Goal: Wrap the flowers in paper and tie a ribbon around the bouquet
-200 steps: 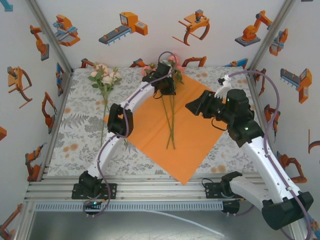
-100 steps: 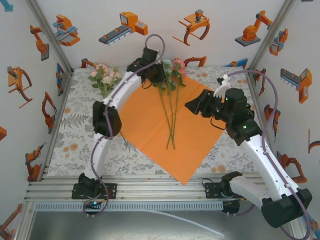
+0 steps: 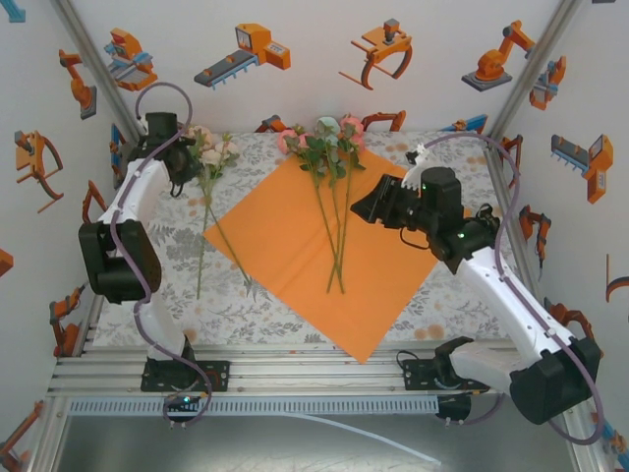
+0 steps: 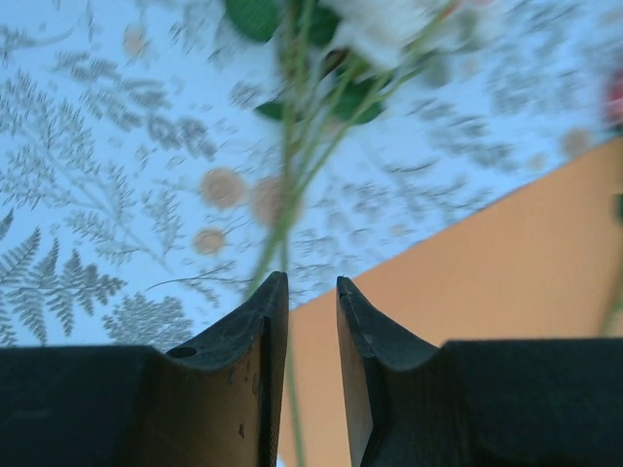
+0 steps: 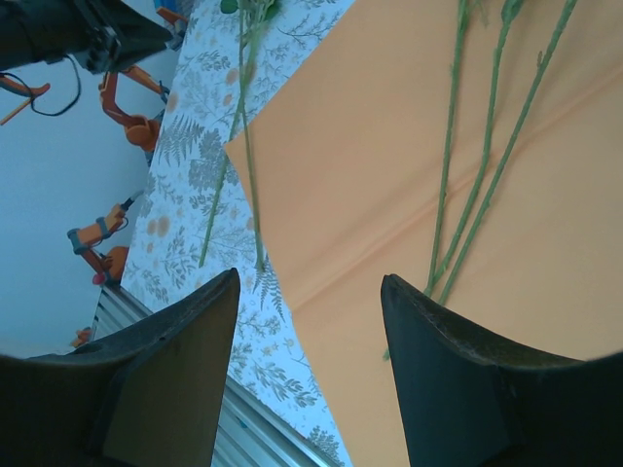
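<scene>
Orange paper (image 3: 295, 246) lies flat, set as a diamond on the counter (image 3: 147, 285). Three flowers (image 3: 334, 211) lie lengthwise on it, heads at the far end. Right hand (image 5: 310, 282) hovers over the sheet's right half, fingers wide apart and empty. At far left a second bunch (image 3: 209, 152) lies mostly off the sheet, stems running nearward, one crossing the paper's left corner. Left hand (image 4: 311, 284), the nearer one, hangs beside those heads, fingers narrowly parted, gripping nothing. Change noted: it has swung there from above the paper's far corner.
</scene>
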